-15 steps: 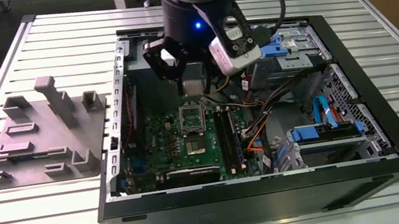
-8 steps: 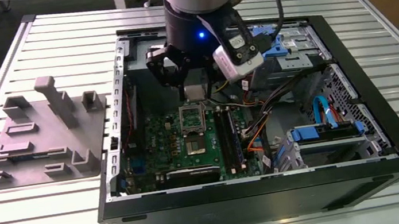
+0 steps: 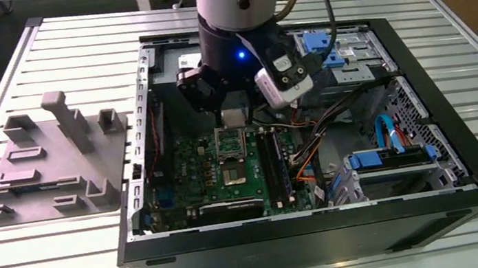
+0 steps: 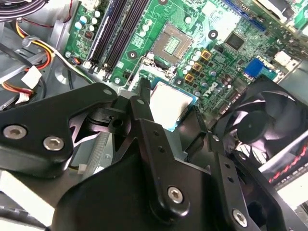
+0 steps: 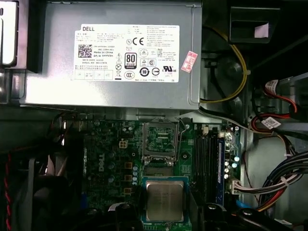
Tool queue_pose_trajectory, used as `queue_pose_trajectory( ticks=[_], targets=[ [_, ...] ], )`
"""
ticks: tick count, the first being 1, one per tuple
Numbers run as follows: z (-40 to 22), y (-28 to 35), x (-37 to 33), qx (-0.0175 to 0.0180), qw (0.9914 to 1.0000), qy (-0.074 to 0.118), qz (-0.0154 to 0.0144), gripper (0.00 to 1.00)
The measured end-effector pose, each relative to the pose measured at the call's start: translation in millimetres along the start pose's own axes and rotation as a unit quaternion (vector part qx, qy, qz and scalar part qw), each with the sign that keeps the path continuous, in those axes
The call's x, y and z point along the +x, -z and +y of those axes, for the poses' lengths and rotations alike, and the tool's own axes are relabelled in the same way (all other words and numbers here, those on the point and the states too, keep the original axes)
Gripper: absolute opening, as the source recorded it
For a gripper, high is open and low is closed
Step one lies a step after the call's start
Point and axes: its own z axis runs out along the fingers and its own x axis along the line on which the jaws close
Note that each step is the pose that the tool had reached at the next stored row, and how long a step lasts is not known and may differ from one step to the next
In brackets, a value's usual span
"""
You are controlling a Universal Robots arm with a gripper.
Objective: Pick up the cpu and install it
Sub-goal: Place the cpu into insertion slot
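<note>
The cpu (image 5: 164, 199) is a small square chip with a shiny grey top and a green rim. It hangs between the black fingers (image 4: 142, 98) of my gripper (image 4: 172, 111), which is shut on it. In the exterior view the cpu (image 3: 234, 116) shows as a pale square under the gripper (image 3: 234, 122), just above the green motherboard (image 3: 189, 161) inside the open computer case. The open socket (image 5: 160, 137), with its metal frame, lies on the board a short way beyond the chip; in the second wrist view the socket (image 4: 172, 44) is uncovered.
A grey power supply (image 5: 110, 53) with a white label sits past the socket. Black RAM slots (image 5: 207, 159) run beside it, and a black fan (image 4: 255, 127) stands close by. Cable bundles (image 5: 269, 183) and blue drive bays (image 3: 391, 159) crowd the exterior view's right. A grey fixture (image 3: 54, 165) lies outside the case.
</note>
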Motion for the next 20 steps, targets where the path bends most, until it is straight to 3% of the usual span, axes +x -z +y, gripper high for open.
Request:
queue_pose_trajectory(
  ticks=[13,20],
  targets=[
    [-1.4,-23.6,-0.3,0.0,1.0,0.0,0.0,0.47],
    [-1.9,-28.0,-0.4,-0.0001,1.0,0.0,0.0,0.47]
  ],
)
